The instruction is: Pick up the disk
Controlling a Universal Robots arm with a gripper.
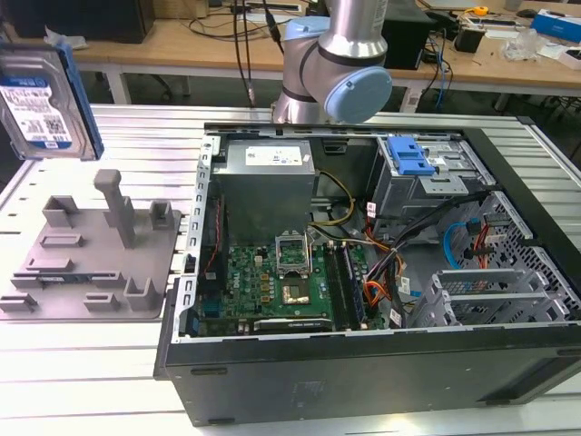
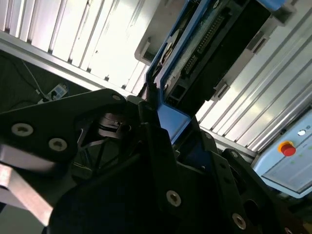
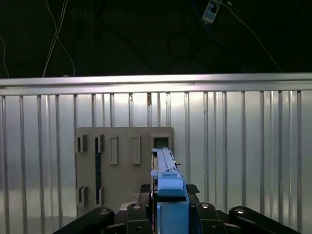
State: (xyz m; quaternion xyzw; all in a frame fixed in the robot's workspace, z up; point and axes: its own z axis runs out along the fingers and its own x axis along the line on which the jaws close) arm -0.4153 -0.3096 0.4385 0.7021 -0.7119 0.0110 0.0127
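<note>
Exterior view from above the open computer case (image 1: 363, 272), angled down across the ribbed table (image 1: 136, 145), first wrist view high, looking straight down on the grey fixture plate (image 3: 124, 170), second wrist view close behind the gripper (image 2: 161, 126), both sharing the table slats.

Silver hard disk w/ blue rails (image 1: 44, 95) is hanging in open air; grey plastic fixture plate w/ upright post (image 1: 116, 207) is standing below, obstructing descent.
</note>
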